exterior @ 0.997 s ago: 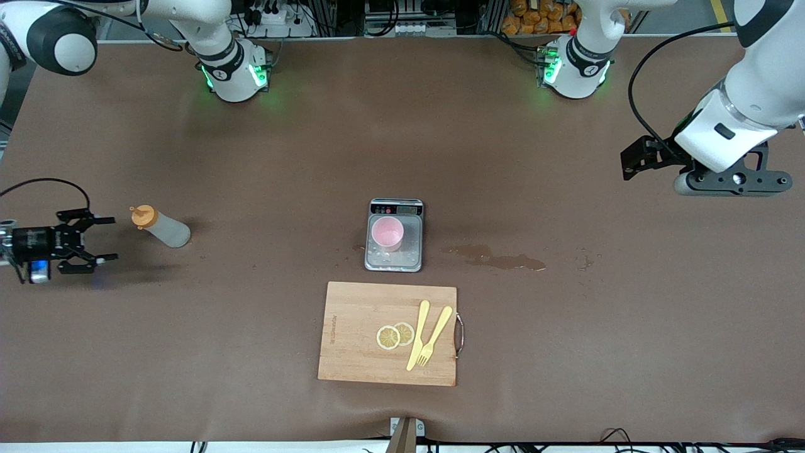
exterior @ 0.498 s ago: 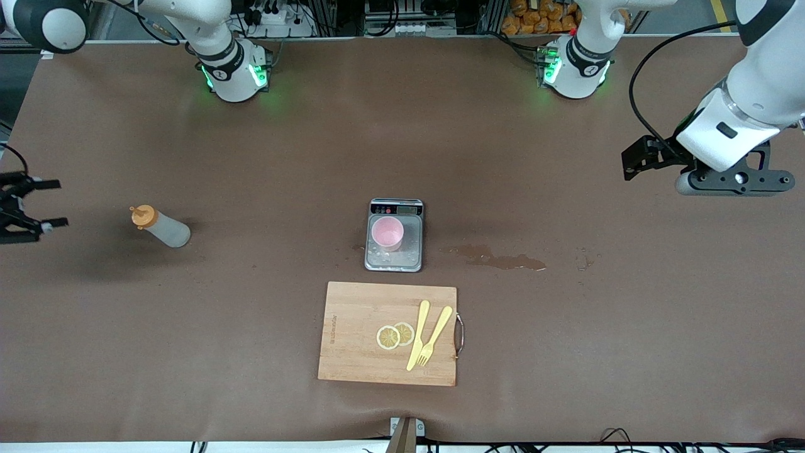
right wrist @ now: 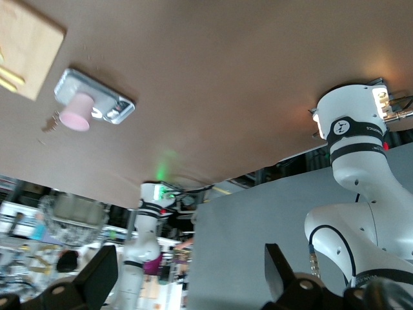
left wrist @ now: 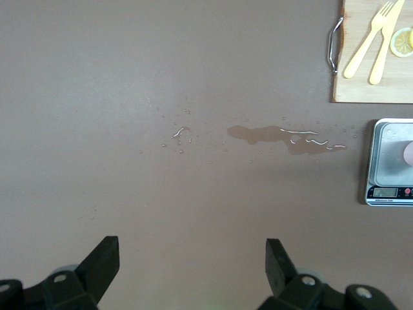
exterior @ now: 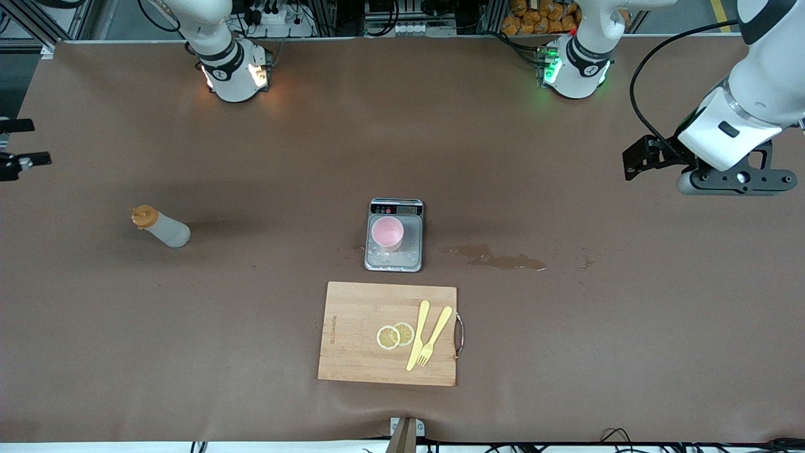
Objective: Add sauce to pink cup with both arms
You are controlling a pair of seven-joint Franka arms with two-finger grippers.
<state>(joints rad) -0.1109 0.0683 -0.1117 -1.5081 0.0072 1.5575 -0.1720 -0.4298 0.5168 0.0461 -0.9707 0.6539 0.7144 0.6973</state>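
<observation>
From my remote station, front view, read across from the right arm's end of the counter [exterior: 264,157]. At about 9 o'clock, at the very edge of the frame, I see the right claw [exterior: 16,142] over the counter's margin, its two fingers apart and holding nothing; in its own wrist view the finger pads [right wrist: 103,271] stand wide.

The sauce [exterior: 160,227] stands upright on the bare counter, toward the right arm's end, orange cap pointing up, untouched and well apart from the right claw.

At the centre, the pink cup [exterior: 387,232] stands upright on the grey scale [exterior: 394,259], whose display edge faces 12 o'clock.

At 6 o'clock from the scale, nearer the front camera, the wooden cutting board [exterior: 352,352] carries two lemon slices [exterior: 394,335] and, beside them, a yellow knife [exterior: 417,335] and yellow fork [exterior: 435,336].

At 3 o'clock from the scale, a wet spill [exterior: 497,257] marks the counter.

At about 2 o'clock, I see the left claw [left wrist: 192,268] hanging over bare counter at the left arm's end, fingers apart, empty.
</observation>
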